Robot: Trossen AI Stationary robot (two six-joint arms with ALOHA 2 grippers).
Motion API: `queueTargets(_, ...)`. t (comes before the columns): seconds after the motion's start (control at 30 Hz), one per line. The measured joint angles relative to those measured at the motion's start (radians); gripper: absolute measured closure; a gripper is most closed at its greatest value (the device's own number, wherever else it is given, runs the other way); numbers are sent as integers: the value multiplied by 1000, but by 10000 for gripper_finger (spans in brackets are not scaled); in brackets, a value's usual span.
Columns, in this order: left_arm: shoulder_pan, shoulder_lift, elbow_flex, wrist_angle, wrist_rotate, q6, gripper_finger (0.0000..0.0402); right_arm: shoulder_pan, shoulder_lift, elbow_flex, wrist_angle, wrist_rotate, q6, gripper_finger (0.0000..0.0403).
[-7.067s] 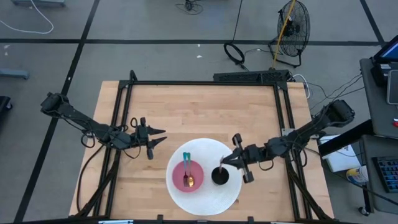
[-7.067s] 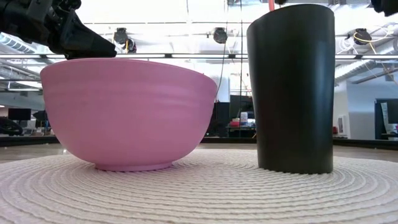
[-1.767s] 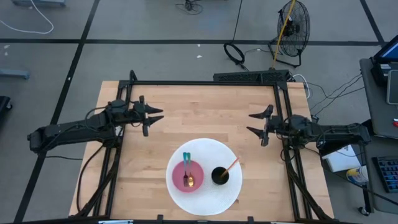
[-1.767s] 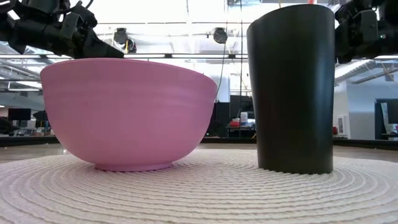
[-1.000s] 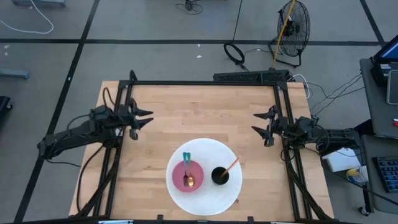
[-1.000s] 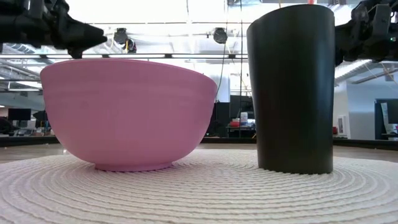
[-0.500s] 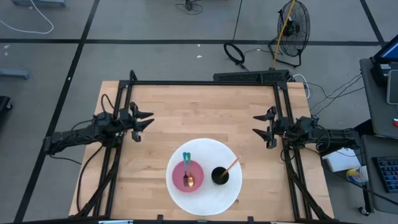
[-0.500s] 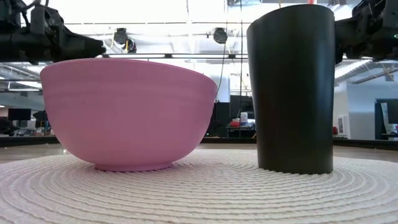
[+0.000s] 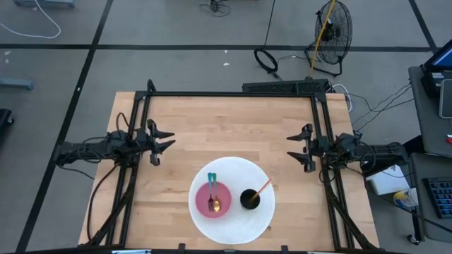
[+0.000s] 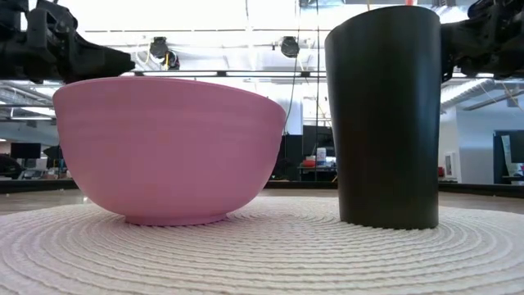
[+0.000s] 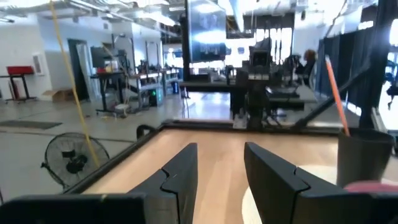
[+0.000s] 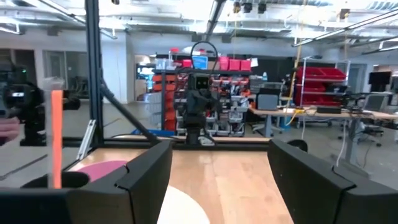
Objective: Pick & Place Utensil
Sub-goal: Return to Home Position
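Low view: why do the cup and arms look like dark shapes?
Low view: bright ceiling light behind the black cup backlights it, and the arms read as silhouettes; the pink bowl is lit evenly. High view: flat light, faint shadows; left gripper and right gripper wait open at opposite sides of the table.

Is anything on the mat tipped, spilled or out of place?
Nothing stands out. The green spoon lies in the pink bowl, the black cup stands upright beside it on the white mat, and the orange straw leans inside the cup.
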Motion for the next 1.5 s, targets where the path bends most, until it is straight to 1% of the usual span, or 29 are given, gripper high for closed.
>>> queueTargets(0.23,-13,0,2,-75,-11,27,266,32,-5,0,-16,3,-14,140)
queueTargets(0.53,-18,0,3,-97,-3,50,266,53,-4,0,-133,10,55,140)
queueTargets(0.67,-17,0,3,-97,-3,42,266,53,-5,0,-184,76,94,140)
queueTargets(0.73,-17,0,3,-97,-3,42,266,53,-4,0,-200,83,99,140)
queueTargets(1.2,-17,1,3,-97,-2,1,266,53,-3,0,-210,79,96,140)
queueTargets(1.5,-17,1,3,-97,-2,2,266,53,-2,0,-173,82,100,140)
